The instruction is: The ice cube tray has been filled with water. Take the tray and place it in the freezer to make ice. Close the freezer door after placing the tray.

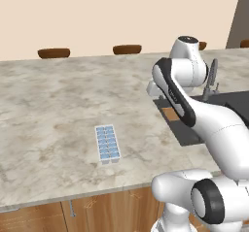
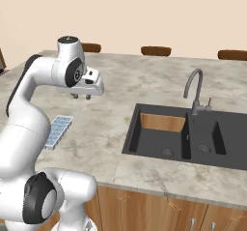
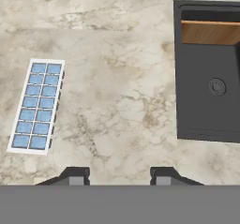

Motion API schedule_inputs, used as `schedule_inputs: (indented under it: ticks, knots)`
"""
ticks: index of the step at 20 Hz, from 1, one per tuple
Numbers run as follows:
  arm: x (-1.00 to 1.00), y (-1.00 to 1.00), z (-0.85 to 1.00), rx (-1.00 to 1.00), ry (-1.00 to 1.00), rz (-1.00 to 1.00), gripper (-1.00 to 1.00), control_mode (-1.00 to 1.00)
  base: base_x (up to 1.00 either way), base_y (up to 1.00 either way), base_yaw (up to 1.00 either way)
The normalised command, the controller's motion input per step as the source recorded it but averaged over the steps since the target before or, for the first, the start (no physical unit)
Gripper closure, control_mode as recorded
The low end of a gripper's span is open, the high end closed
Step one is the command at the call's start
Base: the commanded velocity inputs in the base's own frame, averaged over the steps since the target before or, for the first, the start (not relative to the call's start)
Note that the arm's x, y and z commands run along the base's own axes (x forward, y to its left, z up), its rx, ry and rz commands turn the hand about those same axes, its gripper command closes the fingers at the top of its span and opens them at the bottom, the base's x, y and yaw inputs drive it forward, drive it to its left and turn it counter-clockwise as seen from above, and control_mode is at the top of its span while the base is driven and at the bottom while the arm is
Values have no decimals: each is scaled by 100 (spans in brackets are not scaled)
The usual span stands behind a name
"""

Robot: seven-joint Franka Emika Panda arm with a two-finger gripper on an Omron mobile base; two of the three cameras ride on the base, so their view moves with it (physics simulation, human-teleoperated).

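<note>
- Hand view: the tray (image 3: 36,106) lies flat on the counter (image 3: 117,106) at 9 o'clock, water (image 3: 41,90) in all its cells.
- The gripper (image 3: 120,174) hangs above bare counter at 6 o'clock, jaws apart and holding nothing, well clear of the tray.
- The sink (image 3: 208,73), at 3 o'clock, has a wooden board (image 3: 210,33) standing at its far end.
</note>
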Motion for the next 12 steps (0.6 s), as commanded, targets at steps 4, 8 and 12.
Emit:
schedule_inputs:
  ticks: [4, 8, 12]
  knots:
    - [-26, 2, -6, 0, 0, 0, -100, -100, 0, 0, 0]
    - [-39, 13, -11, 0, 0, 0, -100, -100, 0, 0, 0]
    - [-15, 38, -5, -5, 0, 2, -100, -100, 0, 0, 0]
